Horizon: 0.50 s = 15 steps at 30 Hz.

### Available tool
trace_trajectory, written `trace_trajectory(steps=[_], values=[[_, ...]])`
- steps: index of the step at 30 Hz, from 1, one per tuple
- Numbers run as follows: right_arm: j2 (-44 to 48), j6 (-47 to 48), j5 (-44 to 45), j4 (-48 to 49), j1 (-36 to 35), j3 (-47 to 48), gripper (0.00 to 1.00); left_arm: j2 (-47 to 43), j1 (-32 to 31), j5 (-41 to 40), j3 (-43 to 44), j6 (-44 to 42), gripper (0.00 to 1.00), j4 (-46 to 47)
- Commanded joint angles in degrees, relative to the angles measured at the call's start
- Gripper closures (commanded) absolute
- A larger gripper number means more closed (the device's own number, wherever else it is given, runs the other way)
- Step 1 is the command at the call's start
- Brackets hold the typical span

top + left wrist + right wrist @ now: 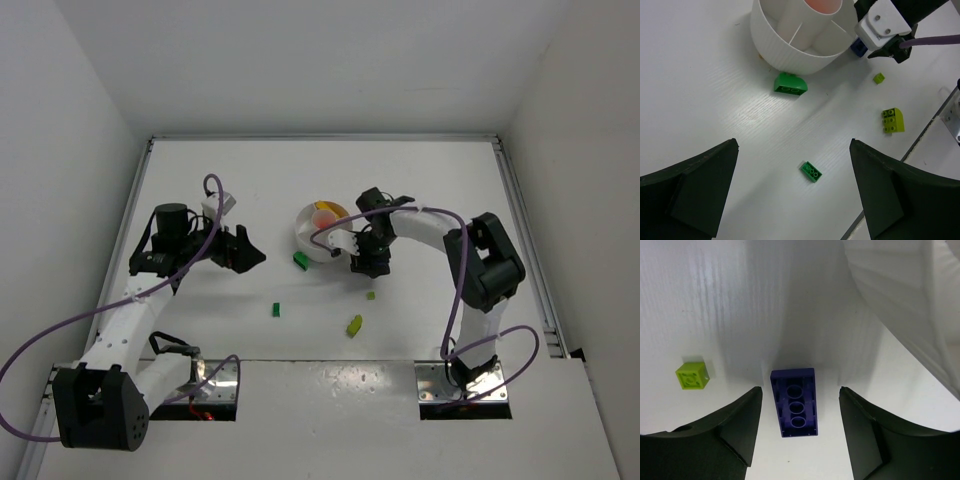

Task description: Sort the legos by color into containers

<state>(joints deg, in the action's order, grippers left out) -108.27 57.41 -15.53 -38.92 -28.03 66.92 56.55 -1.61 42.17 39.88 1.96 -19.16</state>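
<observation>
A dark purple lego [794,402] lies studs-down on the table beside the white dish [900,295]. My right gripper [800,392] is open around it, with a gap on each side of the brick. A small lime lego [692,375] sits to its left. My left gripper [792,192] is open and hovers above a small green lego [811,171]. A rounded green lego [790,84] lies against the dish wall [790,50]. A larger lime lego [892,120] rests nearer the front edge. Orange and yellow pieces show inside the dish [322,232].
The right arm [440,230] curves in from the right, with its purple cable looping over the dish. The table's front edge and metal base plates [215,385] lie close in front of the lime bricks. White walls enclose the table on three sides.
</observation>
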Motion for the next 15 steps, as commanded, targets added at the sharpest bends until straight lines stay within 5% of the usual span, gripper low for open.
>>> trace_trajectory(steps=[1, 6, 15], values=[[-1.1, 1.4, 2.0, 1.4, -1.2, 1.0, 0.36, -1.0, 0.8, 1.0, -0.3, -0.7, 0.0, 1.6], [-1.8, 1.4, 3.0, 1.4, -1.8, 1.0, 0.4, -1.5, 0.8, 1.0, -0.9, -0.7, 0.0, 1.6], [0.2, -0.4, 3.0, 3.1, -1.2, -3.6, 0.71, -1.5, 0.8, 1.0, -0.9, -0.7, 0.0, 1.6]])
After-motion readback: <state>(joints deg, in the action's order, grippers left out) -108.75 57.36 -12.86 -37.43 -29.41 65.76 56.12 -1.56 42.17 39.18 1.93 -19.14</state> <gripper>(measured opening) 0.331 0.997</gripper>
